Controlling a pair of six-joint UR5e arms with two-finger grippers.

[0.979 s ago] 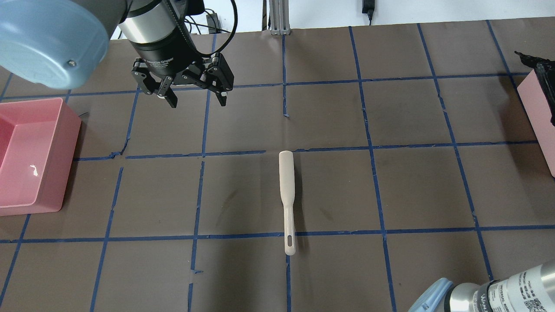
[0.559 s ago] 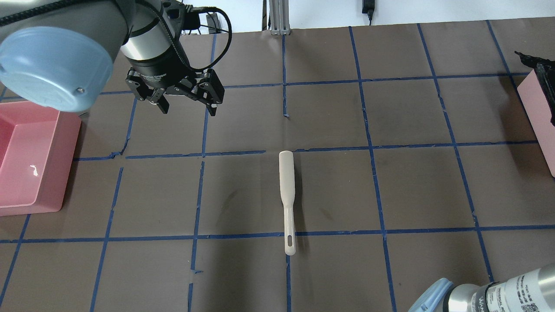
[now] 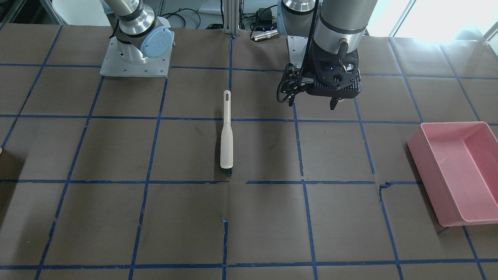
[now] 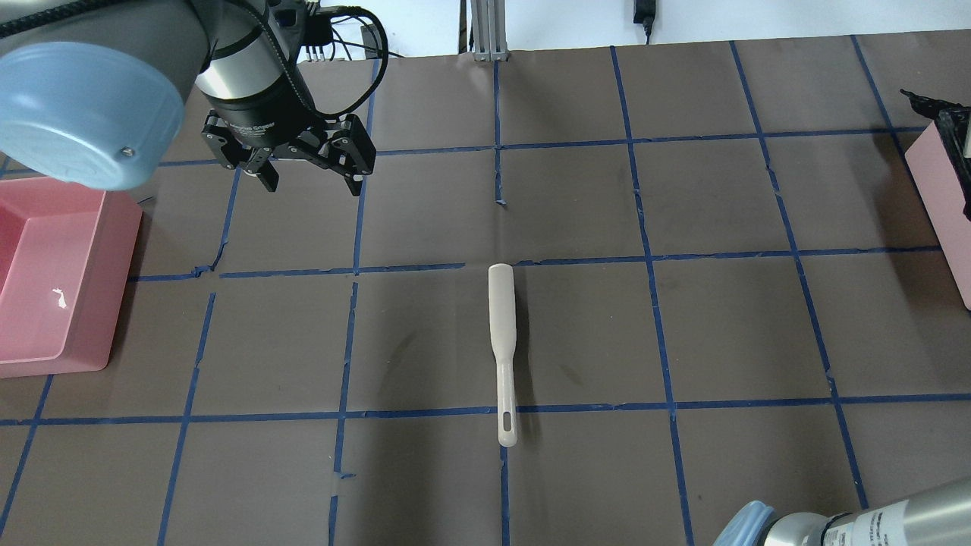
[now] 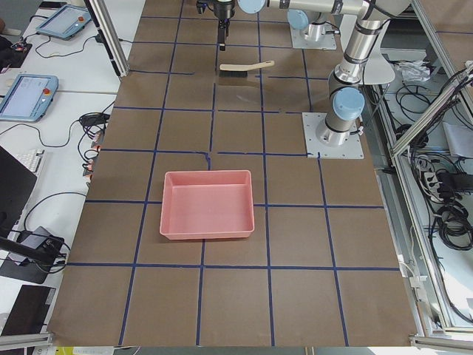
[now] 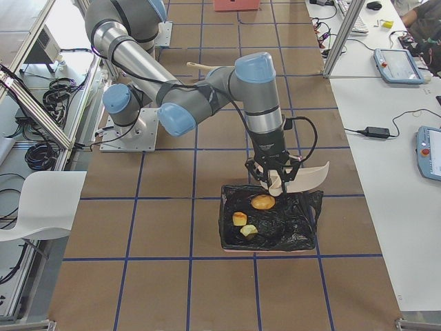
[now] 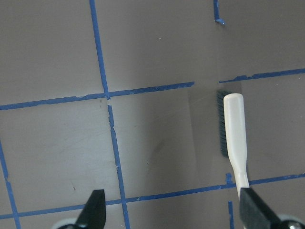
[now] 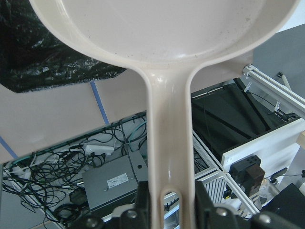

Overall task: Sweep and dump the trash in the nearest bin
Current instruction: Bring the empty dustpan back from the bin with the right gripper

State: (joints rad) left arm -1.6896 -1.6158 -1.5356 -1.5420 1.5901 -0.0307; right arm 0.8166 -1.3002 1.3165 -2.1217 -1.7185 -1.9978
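Left gripper [image 4: 312, 186], jaws apart and empty, has shifted toward 9 o'clock, away from the brush [image 4: 502, 341]; right gripper [image 8: 169, 205] clamps the dustpan [image 8: 167, 47], trash [image 6: 262, 202] apparently already dumped in the bin [image 6: 303, 231].

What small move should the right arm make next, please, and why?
Probably draw the dustpan back from the black-lined bin: its scoop looks empty, three trash lumps lie inside the bin, and the right pincer is shut on the handle.

The table [image 4: 683, 326] is viewed from above behind the robot and steeply from opposite; the brush [image 4: 502, 334] and left gripper [image 4: 312, 184] are shared. Two end views are taken from afar. Wrist views are close: the brush is seen beyond the left fingers [image 7: 95, 212], the dustpan [image 8: 167, 38] between the right fingers [image 8: 142, 200].
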